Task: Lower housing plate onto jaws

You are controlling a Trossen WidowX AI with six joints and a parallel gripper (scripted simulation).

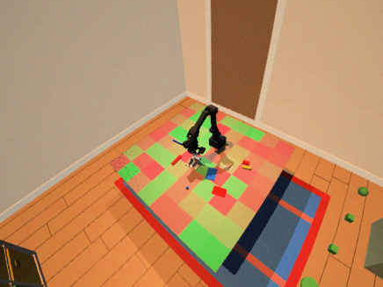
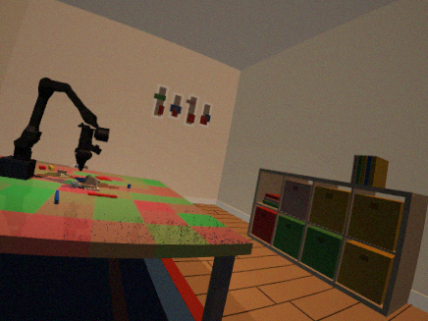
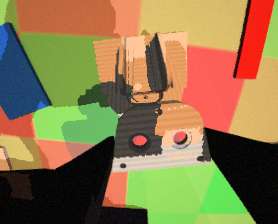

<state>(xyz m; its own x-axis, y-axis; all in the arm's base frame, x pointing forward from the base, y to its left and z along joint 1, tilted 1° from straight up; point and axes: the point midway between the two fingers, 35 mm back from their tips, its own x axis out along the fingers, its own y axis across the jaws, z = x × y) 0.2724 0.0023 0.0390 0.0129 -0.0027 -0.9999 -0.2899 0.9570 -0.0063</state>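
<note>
The housing plate (image 3: 159, 122), grey and tan with a rounded edge and two round holes, is held between the two black fingers of my gripper (image 3: 156, 136) (image 2: 81, 167), one finger at each side. The jaw assembly (image 3: 142, 65) (image 2: 90, 182) lies on the table, beyond the plate's rounded edge in the wrist view. Its two jaws run side by side away from the plate. In the exterior view the gripper hangs a little above the assembly. The plate overlaps the assembly's near end in the wrist view, so the stubs and pins cannot be made out.
A blue tile (image 3: 22, 75) (image 1: 211, 174) and a red bar (image 3: 255, 40) (image 1: 177, 160) flank the assembly. A red block (image 1: 219, 191), a small blue piece (image 1: 187, 188), a blue bar (image 2: 57, 196) and a yellow block (image 1: 247, 168) also lie on the patchwork table top.
</note>
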